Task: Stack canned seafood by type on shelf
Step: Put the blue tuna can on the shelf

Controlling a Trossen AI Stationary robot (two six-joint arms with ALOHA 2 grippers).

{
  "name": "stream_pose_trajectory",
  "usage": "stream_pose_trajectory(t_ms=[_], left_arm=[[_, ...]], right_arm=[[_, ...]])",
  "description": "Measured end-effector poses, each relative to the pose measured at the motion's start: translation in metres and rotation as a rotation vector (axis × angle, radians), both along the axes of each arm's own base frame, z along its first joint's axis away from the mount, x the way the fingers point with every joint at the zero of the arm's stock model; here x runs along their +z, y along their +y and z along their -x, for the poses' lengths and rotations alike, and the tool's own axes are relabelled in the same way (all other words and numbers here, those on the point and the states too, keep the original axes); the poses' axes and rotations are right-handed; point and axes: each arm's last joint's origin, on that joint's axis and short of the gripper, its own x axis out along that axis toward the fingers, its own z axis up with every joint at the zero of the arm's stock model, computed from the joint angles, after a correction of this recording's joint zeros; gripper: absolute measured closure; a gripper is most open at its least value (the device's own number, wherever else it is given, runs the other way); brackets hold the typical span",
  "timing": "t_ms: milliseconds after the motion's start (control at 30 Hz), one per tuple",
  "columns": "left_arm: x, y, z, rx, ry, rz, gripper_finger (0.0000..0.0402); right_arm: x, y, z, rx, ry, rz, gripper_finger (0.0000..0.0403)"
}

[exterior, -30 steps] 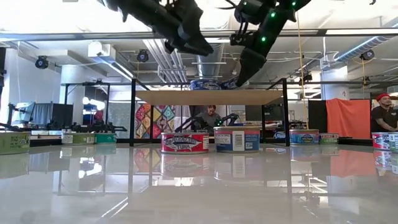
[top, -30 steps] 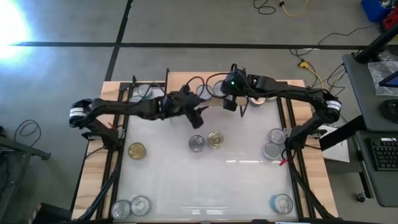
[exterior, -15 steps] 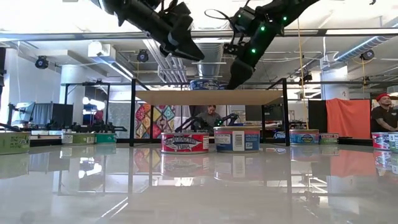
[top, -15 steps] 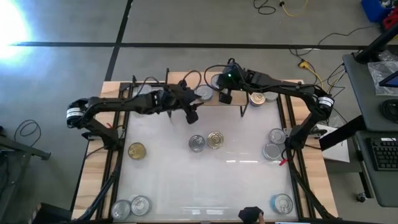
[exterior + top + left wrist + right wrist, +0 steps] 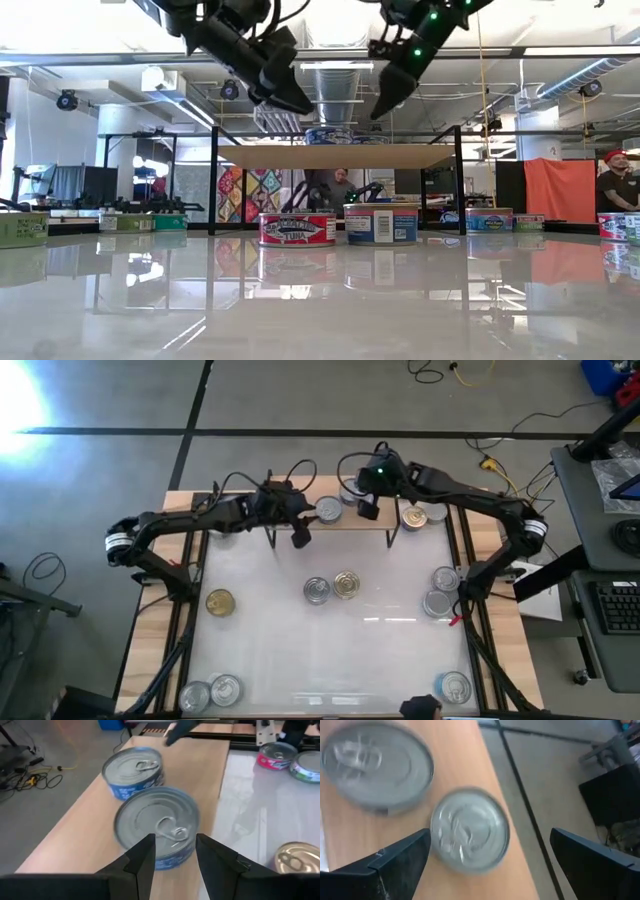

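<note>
Two tins stand side by side on the shelf (image 5: 345,518): the near tin (image 5: 156,826) and the far tin (image 5: 134,771), both silver-topped with bluish sides, close together but not stacked.

The left tool (image 5: 298,538) is held over the left part of the shelf; its fingers (image 5: 142,860) are seen partly apart and empty, with the near tin straight ahead between them.

The right tool (image 5: 368,510) hangs above the shelf's middle, jaws spread wide, nothing held. In its wrist view the same two tins lie just beyond its fingers (image 5: 402,855), toward the left arm's side of the shelf.

The remaining tins are still on the counter: a pair at centre (image 5: 332,587), a gold-topped one (image 5: 220,601) toward the left arm, others by the right arm and along the near edge.

Judgement: the centre pair lies nearer the left tool, back from the shelf toward the near edge. Being round, the tins set no grip axis.
</note>
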Motion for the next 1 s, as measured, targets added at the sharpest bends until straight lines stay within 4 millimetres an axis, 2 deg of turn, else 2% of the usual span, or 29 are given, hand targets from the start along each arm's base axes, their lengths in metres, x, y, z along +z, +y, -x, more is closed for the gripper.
stream_pose_trajectory(t_ms=[200,367,733,1000], left_arm=[[0.001,0.004,0.009,0.028,0.032,0.01,0.0275],[0.004,0.001,0.016,0.026,0.045,0.016,0.0275],[-0.016,0.002,0.014,0.05,0.095,0.081,0.0275],[-0.026,0.005,0.007,0.059,0.031,0.074,0.0275]], right_arm=[[-0.015,-0.014,0.013,-0.118,0.134,0.054,0.0003],[-0.024,-0.019,0.012,-0.132,0.168,0.057,0.0003],[-0.038,-0.037,-0.01,-0.1,0.072,0.108,0.0003],[-0.047,-0.044,-0.021,-0.084,0.023,0.115,0.0003]])
